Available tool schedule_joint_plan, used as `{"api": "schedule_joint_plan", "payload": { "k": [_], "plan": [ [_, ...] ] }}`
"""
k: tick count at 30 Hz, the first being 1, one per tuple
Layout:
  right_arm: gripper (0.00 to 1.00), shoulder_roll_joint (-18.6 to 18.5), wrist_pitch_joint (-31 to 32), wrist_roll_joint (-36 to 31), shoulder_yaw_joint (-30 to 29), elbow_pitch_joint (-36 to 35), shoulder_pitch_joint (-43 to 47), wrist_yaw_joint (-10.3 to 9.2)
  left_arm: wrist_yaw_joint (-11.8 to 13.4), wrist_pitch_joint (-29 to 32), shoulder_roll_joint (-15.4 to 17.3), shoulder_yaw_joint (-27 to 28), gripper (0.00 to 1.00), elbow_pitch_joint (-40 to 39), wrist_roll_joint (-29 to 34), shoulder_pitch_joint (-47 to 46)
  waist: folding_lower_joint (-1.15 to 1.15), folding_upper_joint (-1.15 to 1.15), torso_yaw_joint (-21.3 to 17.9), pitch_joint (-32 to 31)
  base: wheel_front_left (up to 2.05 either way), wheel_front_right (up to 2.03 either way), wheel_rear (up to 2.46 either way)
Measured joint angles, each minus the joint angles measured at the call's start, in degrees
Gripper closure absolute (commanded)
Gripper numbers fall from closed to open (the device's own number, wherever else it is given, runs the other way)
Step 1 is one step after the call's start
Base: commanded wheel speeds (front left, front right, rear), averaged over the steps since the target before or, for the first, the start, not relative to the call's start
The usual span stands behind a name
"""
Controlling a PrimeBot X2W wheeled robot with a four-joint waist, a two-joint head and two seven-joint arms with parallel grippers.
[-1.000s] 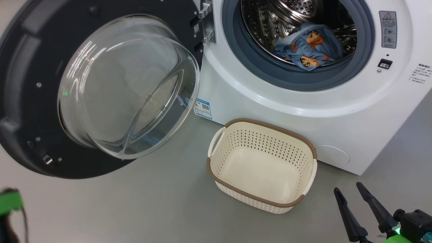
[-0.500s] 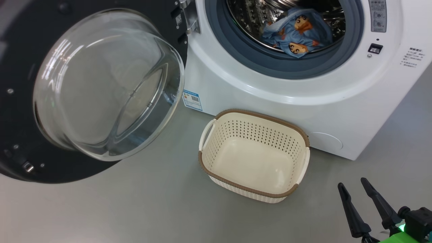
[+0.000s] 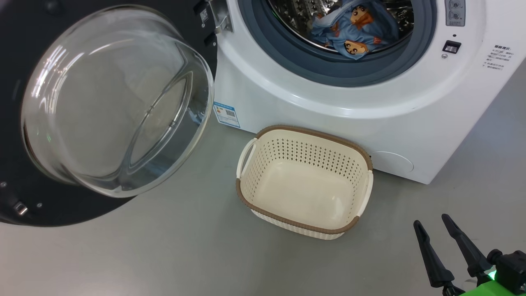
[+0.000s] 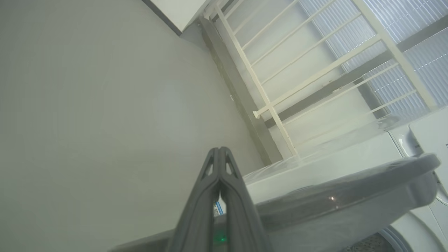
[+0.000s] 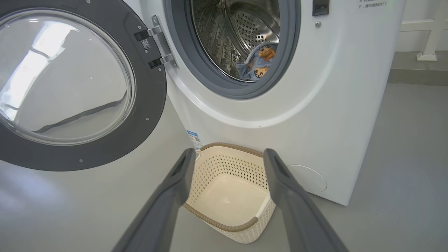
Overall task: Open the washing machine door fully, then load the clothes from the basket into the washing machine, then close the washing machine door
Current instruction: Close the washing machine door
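Blue clothes [image 3: 353, 28] lie in the steel drum [image 3: 296, 14] of the washer [image 3: 328, 107], whose door [image 3: 107, 102] hangs wide open to the left. Just before the washer, the basket [image 3: 312, 131] stands upright and empty on the grey floor [image 3: 185, 246]. Right pincer [image 3: 431, 219] hovers low, near the basket, fingers apart and empty. Left pincer [image 4: 219, 150] has its fingers pressed together, gripping nothing.
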Motion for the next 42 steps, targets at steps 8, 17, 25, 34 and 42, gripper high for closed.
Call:
{"api": "schedule_joint_plan", "payload": {
  "k": [8, 17, 25, 34, 42],
  "plan": [
    [0.0, -0.1, 0.0, 0.0, 0.0, 0.0, 0.0, 0.0, 0.0, 12.8, 0.1, -2.0, 1.0, 0.9, -5.2, -0.1, 0.0, 0.0, -0.3, -0.4, 0.0, 0.0, 0.0],
    [0.0, 0.2, 0.0, 0.0, -0.1, 0.1, 0.0, 0.0, 0.1, 23.2, 1.3, -3.5, 1.0, -8.2, -10.3, 4.0, -0.01, 0.0, -0.2, -1.8, 0.0, 0.0, 0.0],
    [0.0, 1.0, 0.0, 0.0, 0.0, 0.5, 0.2, 0.0, 0.1, 32.8, 1.0, -7.1, 1.0, -20.8, -14.9, 11.6, -0.01, 0.0, 0.1, -3.8, 0.0, 0.0, 0.0],
    [0.0, 2.0, 0.0, 0.0, 0.2, 0.8, 0.3, 0.0, 0.1, 38.2, 1.0, -9.1, 1.0, -34.8, -19.0, 17.1, -0.01, 0.0, -0.6, -5.6, 0.0, 0.0, 0.0],
    [0.0, 2.0, 0.0, 0.0, 0.0, 0.7, 0.3, 0.0, 0.1, 40.8, 0.5, -11.7, 1.0, -43.0, -20.4, 17.9, -0.01, 0.0, -2.9, -5.4, 0.0, 0.0, 0.0]
  ]
}}
